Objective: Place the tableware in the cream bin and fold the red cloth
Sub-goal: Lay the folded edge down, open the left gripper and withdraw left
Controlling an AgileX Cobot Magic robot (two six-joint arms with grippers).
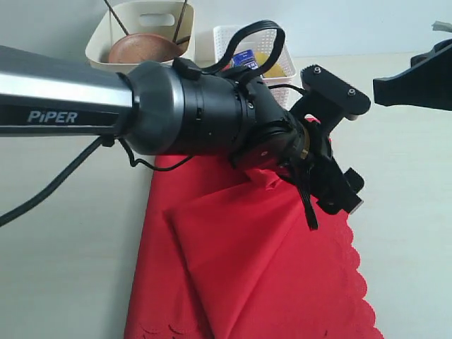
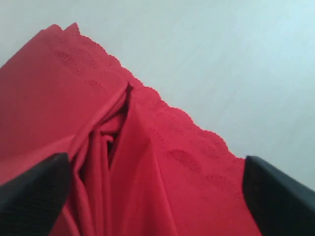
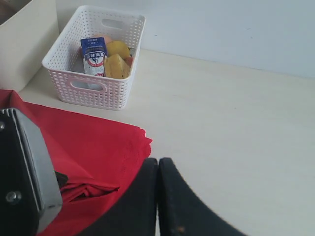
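Left arm [image 1: 162, 106] reaches across the bunched red cloth [image 1: 268, 268], left tool [image 2: 152, 167] spread astride it; right tool [image 3: 158, 169] closed

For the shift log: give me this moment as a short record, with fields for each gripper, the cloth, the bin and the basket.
left gripper: open, fingers spread either side of a bunched ridge of cloth
right gripper: shut, holding nothing, beside the cloth's edge
red cloth: on the table, one layer folded over, not yet neat
cream bin: holds the brown plate and chopsticks
white basket: holds a milk carton and yellow food
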